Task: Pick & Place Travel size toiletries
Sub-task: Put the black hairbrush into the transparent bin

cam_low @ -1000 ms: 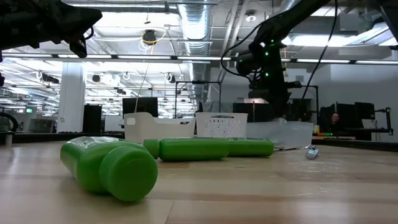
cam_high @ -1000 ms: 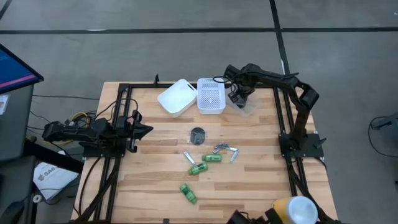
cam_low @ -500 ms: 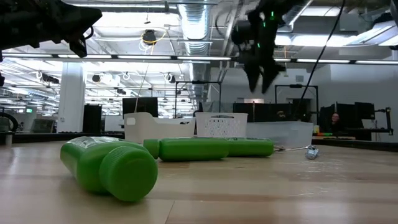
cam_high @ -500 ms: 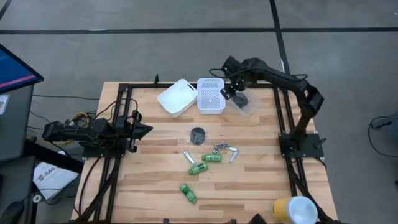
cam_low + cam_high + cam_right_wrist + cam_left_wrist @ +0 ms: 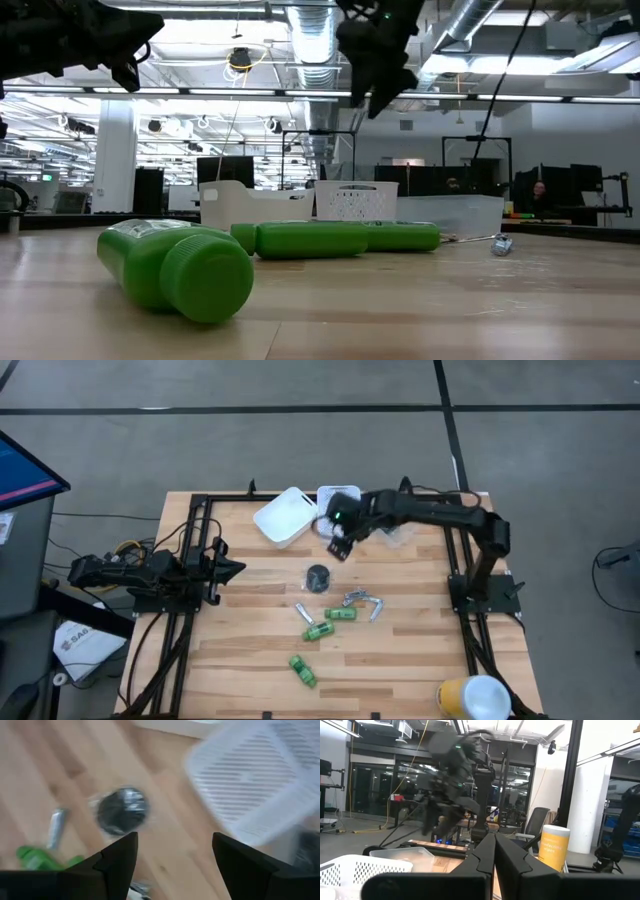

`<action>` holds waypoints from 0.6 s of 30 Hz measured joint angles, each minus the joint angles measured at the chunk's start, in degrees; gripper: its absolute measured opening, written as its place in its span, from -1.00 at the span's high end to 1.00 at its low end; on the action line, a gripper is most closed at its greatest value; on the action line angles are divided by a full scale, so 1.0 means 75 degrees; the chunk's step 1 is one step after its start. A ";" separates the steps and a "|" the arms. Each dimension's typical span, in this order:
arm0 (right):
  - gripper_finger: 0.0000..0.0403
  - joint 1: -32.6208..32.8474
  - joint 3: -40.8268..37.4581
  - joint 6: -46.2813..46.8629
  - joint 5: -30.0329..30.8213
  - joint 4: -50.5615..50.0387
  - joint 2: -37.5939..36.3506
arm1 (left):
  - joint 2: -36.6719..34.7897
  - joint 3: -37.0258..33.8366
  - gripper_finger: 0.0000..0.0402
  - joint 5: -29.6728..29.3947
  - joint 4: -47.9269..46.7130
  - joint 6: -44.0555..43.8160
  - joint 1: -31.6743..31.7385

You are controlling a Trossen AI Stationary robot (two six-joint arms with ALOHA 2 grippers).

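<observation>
Table point(image 5: 420, 660): your toiletries lie mid-table, well clear of the bins.
Bins: white solid bin point(image 5: 284, 515) and slatted basket point(image 5: 356, 201); contents can't be made out.
Left gripper point(image 5: 238, 569): parked at the left edge, fingers pressed together, empty.
Right gripper point(image 5: 338, 546): fingers spread wide, empty, between basket and pot.
Black pot point(image 5: 318, 577): likely your next pick; descend straight over it.

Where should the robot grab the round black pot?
Probably from straight above, open fingers of the right gripper pinching the black pot's curved rim on opposite sides. It lies flat and alone on the table, so nothing blocks either side.
</observation>
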 joint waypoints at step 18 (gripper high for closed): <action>-0.24 0.1476 0.0303 -0.1514 -0.0203 0.1415 0.2455 | 0.0032 0.0001 0.99 -0.0003 0.0016 0.0000 -0.0001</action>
